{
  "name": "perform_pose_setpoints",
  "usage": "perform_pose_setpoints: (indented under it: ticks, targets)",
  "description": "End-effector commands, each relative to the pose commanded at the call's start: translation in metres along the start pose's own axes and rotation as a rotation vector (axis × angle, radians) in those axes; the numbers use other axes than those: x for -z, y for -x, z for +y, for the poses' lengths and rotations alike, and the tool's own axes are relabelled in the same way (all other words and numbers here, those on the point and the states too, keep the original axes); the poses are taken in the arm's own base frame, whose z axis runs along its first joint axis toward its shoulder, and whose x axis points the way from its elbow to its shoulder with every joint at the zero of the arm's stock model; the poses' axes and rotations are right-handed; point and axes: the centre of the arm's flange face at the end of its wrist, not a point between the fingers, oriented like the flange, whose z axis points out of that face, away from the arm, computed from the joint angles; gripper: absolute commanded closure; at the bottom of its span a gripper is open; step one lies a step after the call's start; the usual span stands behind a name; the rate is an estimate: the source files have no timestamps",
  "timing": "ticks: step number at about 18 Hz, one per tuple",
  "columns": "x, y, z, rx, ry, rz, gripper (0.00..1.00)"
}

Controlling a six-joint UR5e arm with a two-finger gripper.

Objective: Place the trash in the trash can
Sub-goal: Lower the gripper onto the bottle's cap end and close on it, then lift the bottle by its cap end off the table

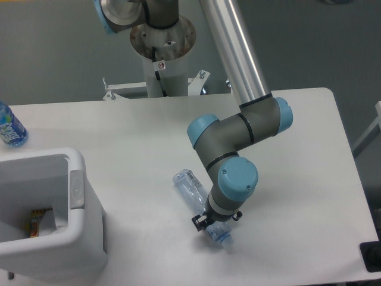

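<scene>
A crushed clear plastic bottle (191, 188), one piece of the trash, lies slanted at the front middle of the table, its cap end (221, 239) nearest the front edge. My gripper (212, 226) comes down on its lower half, and the wrist hides most of both fingers. The jaws look closed around the bottle. The white trash can (76, 208) stands at the front left, well to the left of the gripper. Inside it I see a whitish piece (58, 219) that may be the wrapper, next to a coloured scrap (36, 223).
A bottle with a blue label (9, 128) stands at the table's far left edge. The arm's base column (162, 53) rises behind the table. A dark object (371, 256) sits at the front right corner.
</scene>
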Motion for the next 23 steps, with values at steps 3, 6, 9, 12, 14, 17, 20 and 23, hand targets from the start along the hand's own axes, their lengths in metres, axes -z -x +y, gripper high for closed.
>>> perform_pose_setpoints:
  ticks: [3, 6, 9, 12, 14, 17, 20, 23]
  targets:
    - [0.002, 0.0, 0.0, 0.0, -0.003, 0.0, 0.37]
    - [0.006, -0.001, 0.001, -0.001, -0.009, 0.001, 0.4]
    - [0.011, -0.001, 0.001, -0.003, -0.018, 0.002, 0.4]
    - [0.034, -0.003, 0.001, -0.008, -0.055, 0.005, 0.4]
    - [0.049, -0.004, 0.005, -0.014, -0.076, 0.006, 0.4]
    - [0.071, -0.007, 0.004, -0.022, -0.117, 0.01, 0.4]
    - [0.109, -0.011, -0.004, -0.042, -0.188, 0.016, 0.4]
    - [0.159, -0.017, -0.009, -0.05, -0.341, 0.033, 0.4]
